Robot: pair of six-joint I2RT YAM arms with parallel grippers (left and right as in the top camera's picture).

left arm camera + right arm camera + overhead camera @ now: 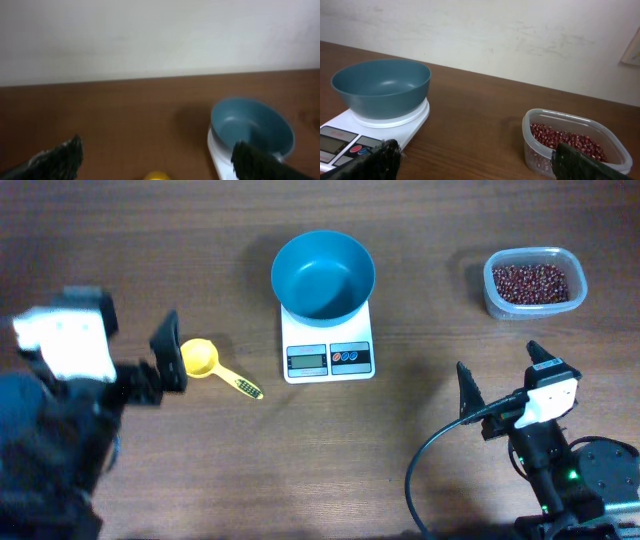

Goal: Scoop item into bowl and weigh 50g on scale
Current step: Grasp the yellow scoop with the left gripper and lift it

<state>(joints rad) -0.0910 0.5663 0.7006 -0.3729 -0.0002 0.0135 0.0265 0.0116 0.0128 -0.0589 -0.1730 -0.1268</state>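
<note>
The teal-blue bowl (323,275) stands empty on the white scale (327,345) at the table's middle back; both also show in the right wrist view, the bowl (381,85) on the scale (350,135). The red-brown beans (535,282) fill a clear tub (492,292) at the back right, also in the right wrist view (565,140). A yellow scoop (205,362) lies left of the scale. My left gripper (168,355) is open, its fingers just left of the scoop, whose top shows in the left wrist view (156,176). My right gripper (500,375) is open and empty, near the front.
The bowl (250,125) also shows at the right of the left wrist view. A black cable (430,460) loops from the right arm toward the front edge. Bare wood lies between the scale and the tub.
</note>
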